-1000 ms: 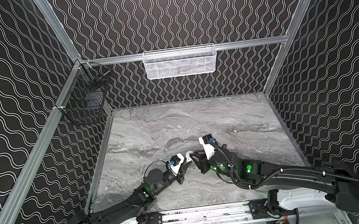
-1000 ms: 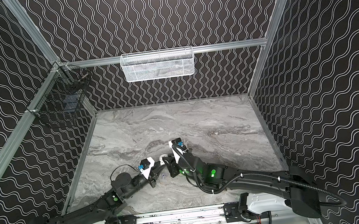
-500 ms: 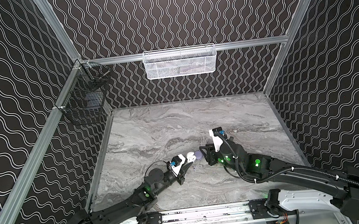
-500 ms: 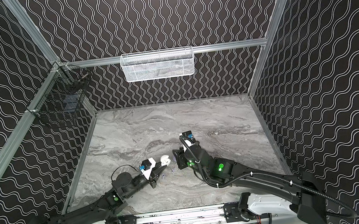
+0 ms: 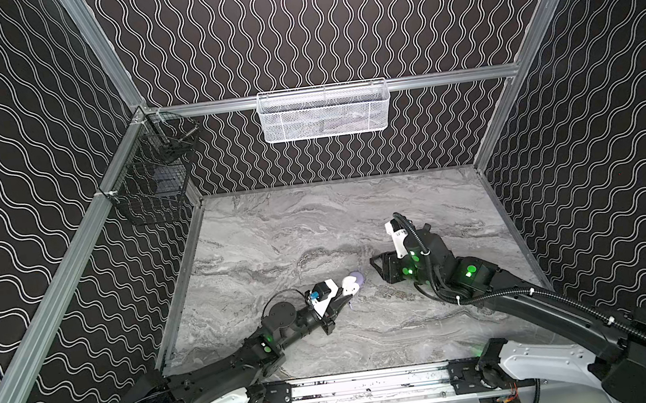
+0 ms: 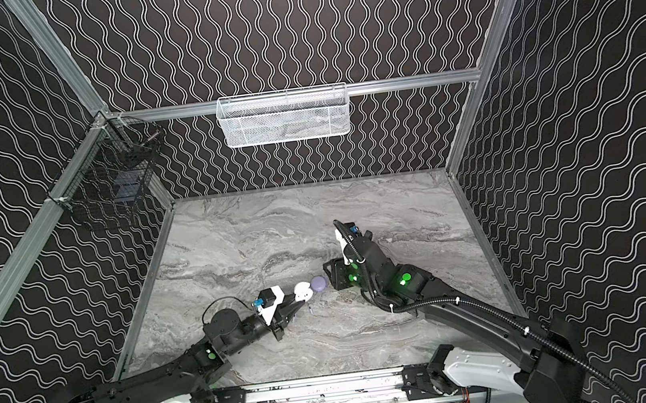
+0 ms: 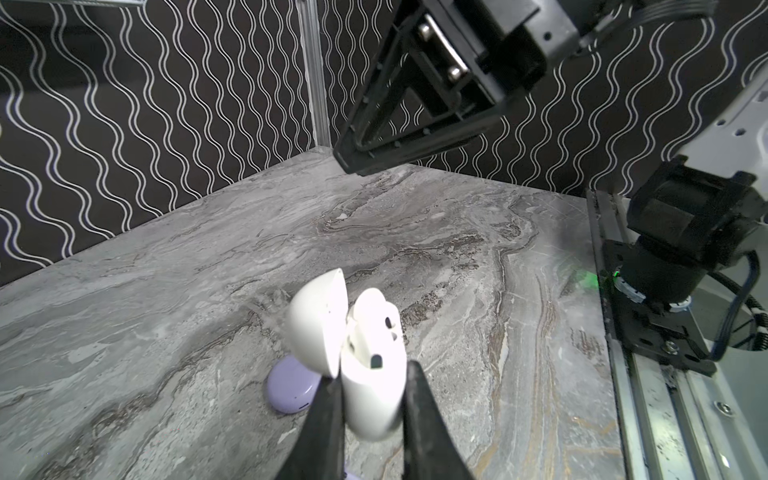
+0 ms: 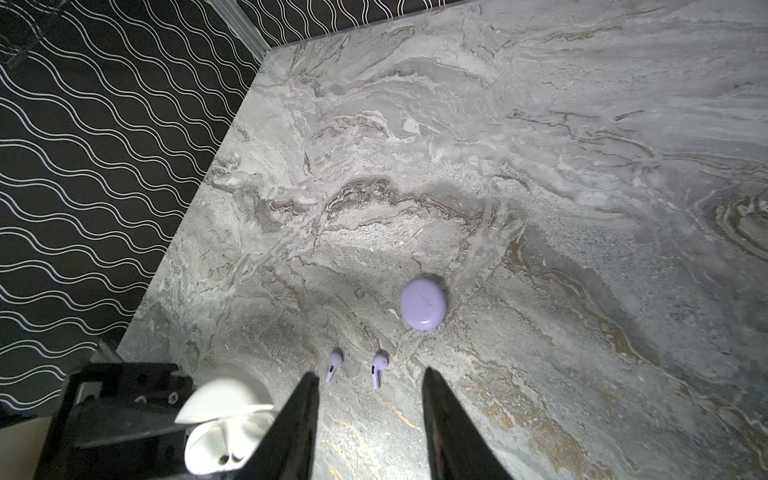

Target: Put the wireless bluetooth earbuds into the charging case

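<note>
Left gripper [image 7: 371, 376] clamped on the open white case [image 7: 374, 399], lid [image 7: 318, 324] up. White earbuds [image 7: 374, 307] inside; glare hides how many are seated. Right gripper [image 8: 368, 374]: jaws apart, empty. Two lavender earbuds [image 8: 333, 365] lie on the table [image 8: 540, 166] near the closed lavender case [image 8: 424, 304], which is half hidden in the left wrist view.

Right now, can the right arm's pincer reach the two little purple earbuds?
Probably yes. The right pincer is open and points at the purple earbuds, lying bare on the table; nothing sits between.
</note>
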`<control>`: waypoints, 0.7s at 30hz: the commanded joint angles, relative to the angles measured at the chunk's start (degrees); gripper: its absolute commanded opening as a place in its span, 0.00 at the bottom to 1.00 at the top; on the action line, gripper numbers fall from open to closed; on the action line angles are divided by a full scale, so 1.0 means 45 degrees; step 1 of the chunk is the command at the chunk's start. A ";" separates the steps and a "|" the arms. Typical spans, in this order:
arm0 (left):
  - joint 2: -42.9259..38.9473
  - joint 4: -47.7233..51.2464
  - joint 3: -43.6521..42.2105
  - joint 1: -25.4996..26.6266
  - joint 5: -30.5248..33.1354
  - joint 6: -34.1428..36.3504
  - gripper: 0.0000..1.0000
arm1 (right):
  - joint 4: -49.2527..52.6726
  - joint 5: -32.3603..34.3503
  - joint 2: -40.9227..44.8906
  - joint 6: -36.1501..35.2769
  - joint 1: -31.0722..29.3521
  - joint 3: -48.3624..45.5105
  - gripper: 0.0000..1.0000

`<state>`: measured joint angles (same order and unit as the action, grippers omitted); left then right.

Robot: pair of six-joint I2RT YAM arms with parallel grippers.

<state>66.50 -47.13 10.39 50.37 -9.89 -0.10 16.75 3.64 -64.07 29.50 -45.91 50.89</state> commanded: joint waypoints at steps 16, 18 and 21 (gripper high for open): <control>0.0394 0.0126 0.0592 0.0270 -0.0420 0.0367 0.00 | 0.0950 -0.3945 -0.2416 -0.0795 0.1043 0.2556 0.45; 0.0435 0.0198 0.0635 0.0339 -0.0382 0.0449 0.00 | 0.1078 -0.4292 -0.2803 -0.0831 0.1061 0.2852 0.45; 0.0431 0.0289 0.0678 0.0406 -0.0327 0.0543 0.00 | 0.1178 -0.4780 -0.3317 -0.0838 0.1052 0.3166 0.45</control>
<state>68.29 -45.65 12.82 51.94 -11.55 0.58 20.88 -14.35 -77.67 26.33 -41.19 63.90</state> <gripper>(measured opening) 0.193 0.449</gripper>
